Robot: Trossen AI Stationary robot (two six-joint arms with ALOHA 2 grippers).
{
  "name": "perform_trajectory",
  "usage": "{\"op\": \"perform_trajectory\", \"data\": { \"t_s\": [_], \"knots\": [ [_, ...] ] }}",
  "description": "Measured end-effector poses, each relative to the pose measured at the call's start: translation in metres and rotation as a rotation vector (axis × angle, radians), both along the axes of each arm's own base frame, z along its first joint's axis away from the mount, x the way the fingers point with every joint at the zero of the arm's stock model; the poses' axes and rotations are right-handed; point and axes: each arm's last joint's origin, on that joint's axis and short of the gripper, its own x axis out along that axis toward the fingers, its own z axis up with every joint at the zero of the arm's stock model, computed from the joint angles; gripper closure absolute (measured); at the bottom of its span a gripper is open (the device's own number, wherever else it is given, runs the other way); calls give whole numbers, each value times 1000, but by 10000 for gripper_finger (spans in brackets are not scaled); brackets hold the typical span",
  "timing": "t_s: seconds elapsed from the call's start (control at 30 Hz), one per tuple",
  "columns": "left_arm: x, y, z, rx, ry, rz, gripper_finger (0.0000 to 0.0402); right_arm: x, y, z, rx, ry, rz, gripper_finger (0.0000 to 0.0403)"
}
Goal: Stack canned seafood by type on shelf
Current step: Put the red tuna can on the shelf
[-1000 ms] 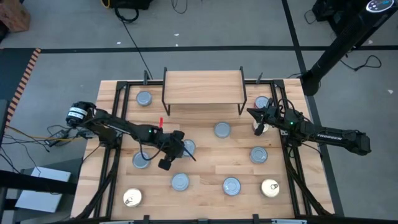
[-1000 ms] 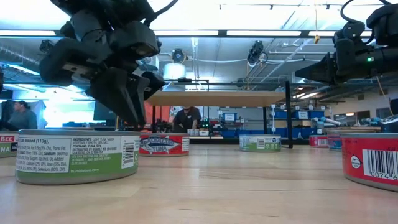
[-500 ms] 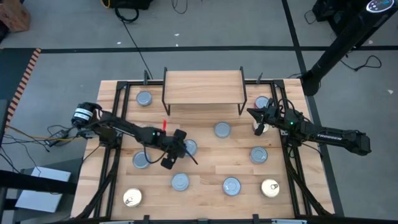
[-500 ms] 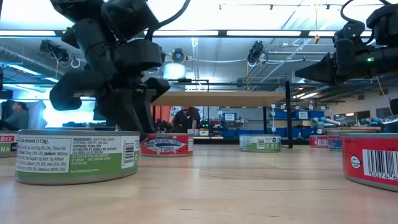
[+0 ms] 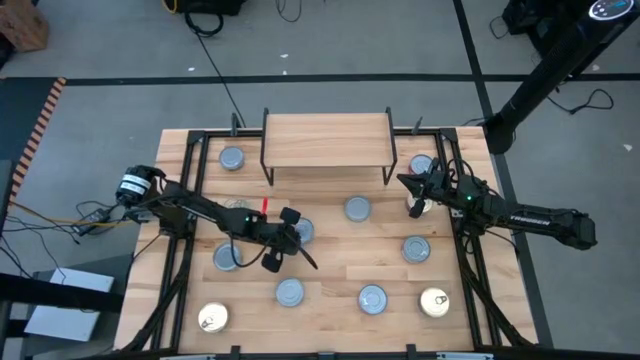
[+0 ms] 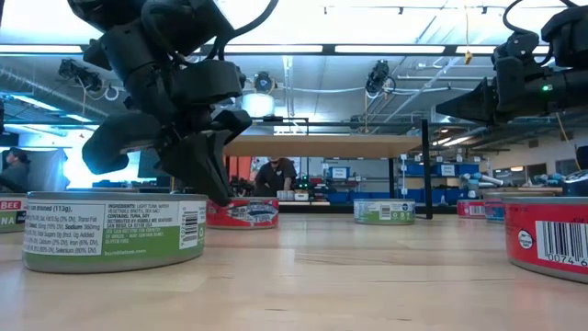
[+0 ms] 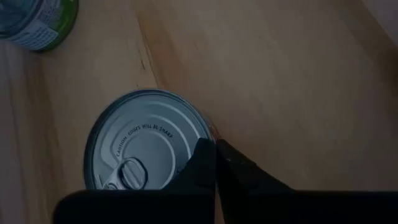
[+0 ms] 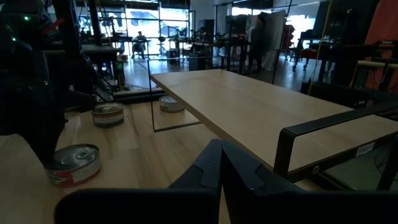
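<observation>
Twelve tins show on the desk (image 5: 330, 262) from above: eight with silver-blue tops, three with gold tops and one mostly hidden by the left arm. The silver ones lie at far left (image 5: 232, 157), far right (image 5: 421, 165), mid-left (image 5: 228, 257), under the left arm (image 5: 301, 233), in the middle (image 5: 357, 208), mid-right (image 5: 416, 248) and two along the near side (image 5: 289, 292) (image 5: 372, 299); the gold ones sit at the near left corner (image 5: 213, 318), near right (image 5: 434, 302) and under the right gripper. One shelf (image 5: 326, 138) stands at the far middle of the desk, and no tin rests on its board. The left gripper (image 5: 281, 247) is down at the near edge of the centre-left tin (image 7: 146, 147), its fingers (image 7: 205, 168) pressed together with the tips at the tin's rim rather than around it. The right gripper (image 5: 408, 183) hangs above the desk at far right, close to the shelf's right end, its fingers (image 8: 211, 165) together and holding nothing
</observation>
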Motion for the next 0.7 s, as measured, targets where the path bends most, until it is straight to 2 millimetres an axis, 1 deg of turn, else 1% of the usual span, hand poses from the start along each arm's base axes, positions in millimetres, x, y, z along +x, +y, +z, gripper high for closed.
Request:
{"op": "perform_trajectory", "data": {
  "t_s": [0.1,0.27,0.47,0.7],
  "knots": [
    [4,0,5,-13,14,-4,399,0,0,0,0,0,0,384],
    [13,4,18,-86,37,-26,400,0,0,0,0,0,0,384],
    [20,23,25,-275,36,9,401,0,0,0,0,0,0,384],
    [26,34,31,-488,-4,44,401,0,0,0,0,0,0,384]
  ]
}}
